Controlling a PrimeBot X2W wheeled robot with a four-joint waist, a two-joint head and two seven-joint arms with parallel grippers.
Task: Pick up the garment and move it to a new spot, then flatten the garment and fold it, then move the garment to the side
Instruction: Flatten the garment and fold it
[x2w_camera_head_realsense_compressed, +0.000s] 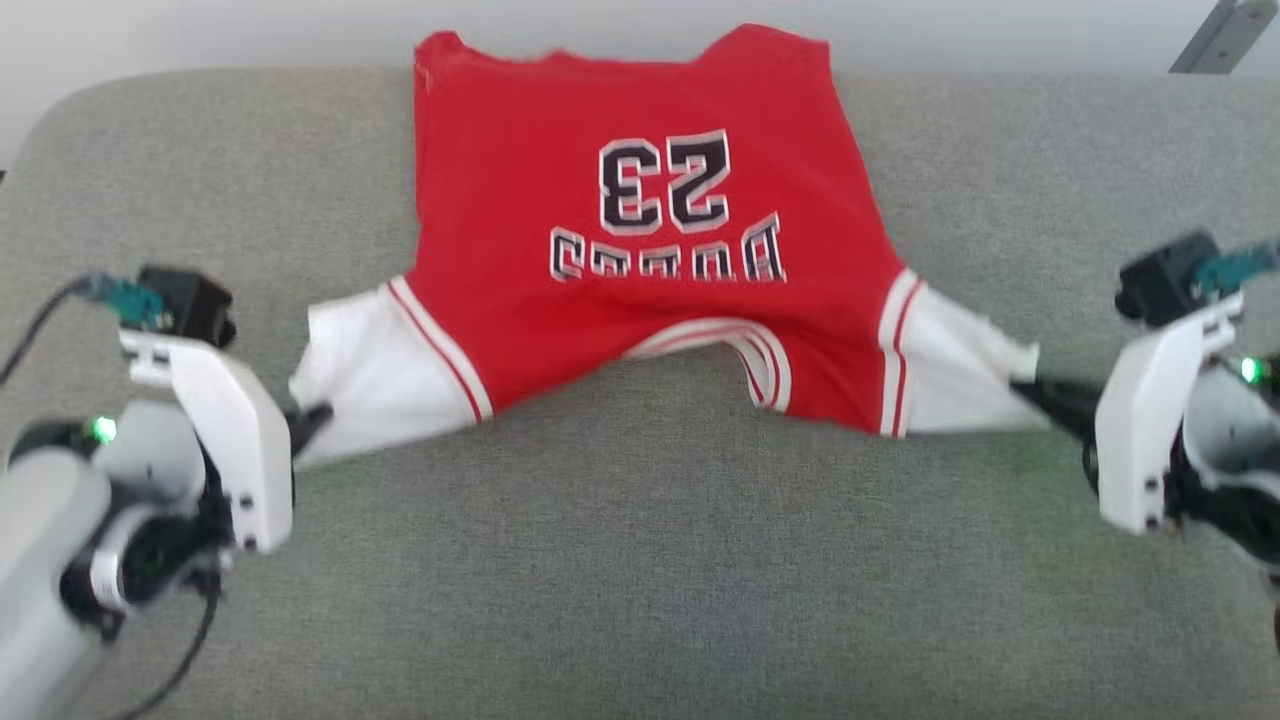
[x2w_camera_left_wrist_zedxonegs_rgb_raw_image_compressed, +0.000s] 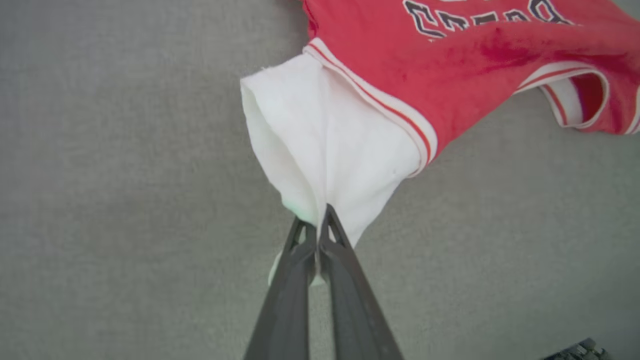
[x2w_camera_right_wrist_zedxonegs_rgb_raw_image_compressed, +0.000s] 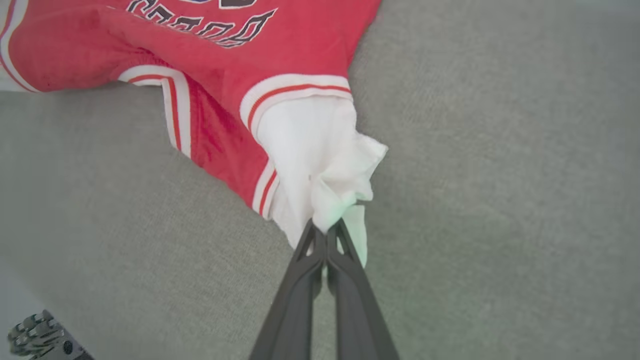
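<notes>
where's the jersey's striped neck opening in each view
Head view: striped neck opening on the garment's near edge, just right of centre.
Left wrist view: it sits far right, in the upper part.
Right wrist view: it sits upper left.
Shared landmark: black lettering, just beyond the opening.

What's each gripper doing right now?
Left gripper: shut on the garment, pinching a white sleeve end.
Right gripper: shut on the garment, pinching the other white sleeve end.
</notes>
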